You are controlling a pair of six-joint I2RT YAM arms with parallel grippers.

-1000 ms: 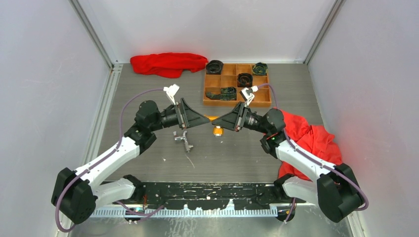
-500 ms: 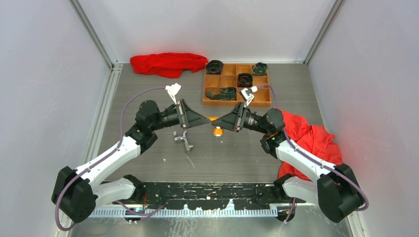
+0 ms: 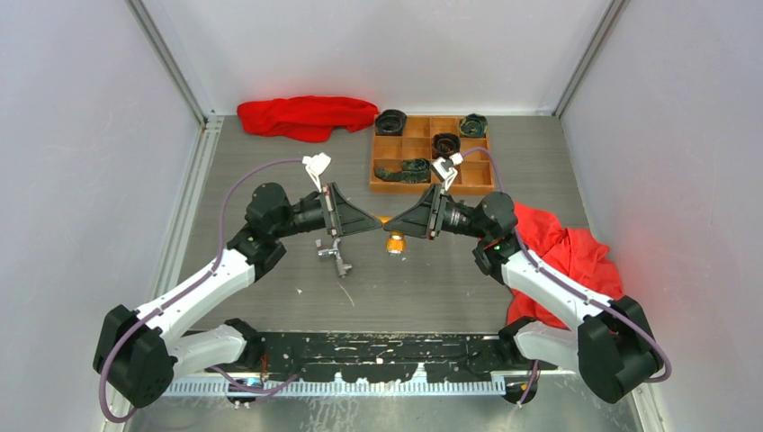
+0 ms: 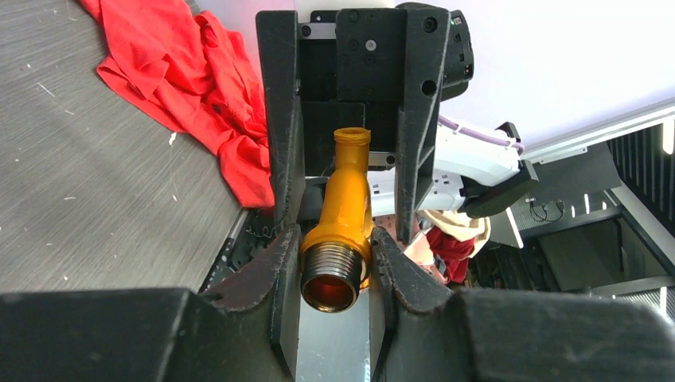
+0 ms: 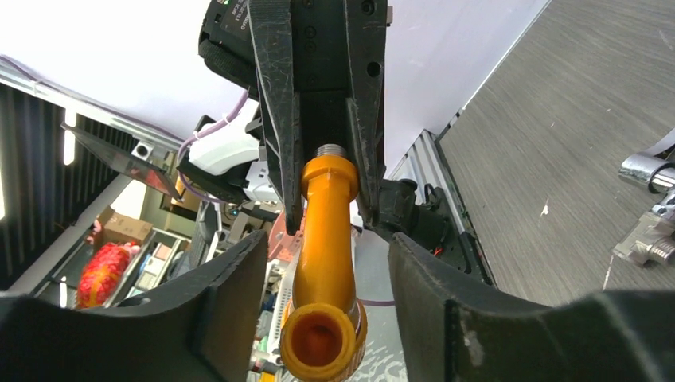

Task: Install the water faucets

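The orange-yellow water faucet (image 4: pixel 344 207) hangs in the air between my two grippers, mid-table. My left gripper (image 4: pixel 334 247) is shut on its threaded metal end. My right gripper (image 5: pixel 326 263) faces it, open; the spout end (image 5: pixel 322 334) lies between its fingers with a gap on both sides. In the top view the left gripper (image 3: pixel 374 222) and the right gripper (image 3: pixel 393 224) meet tip to tip over the orange faucet (image 3: pixel 394 242). The silver faucet (image 3: pixel 335 255) lies on the table below the left gripper, also seen in the right wrist view (image 5: pixel 649 231).
A wooden compartment tray (image 3: pixel 396 188) with dark rolled items stands at the back right. One red cloth (image 3: pixel 306 115) lies at the back, another red cloth (image 3: pixel 567 252) beside the right arm. Grey walls close in both sides.
The left gripper closed on the orange faucet's threaded end. After that the right gripper's jaws opened off the spout, and the right arm shifted slightly.
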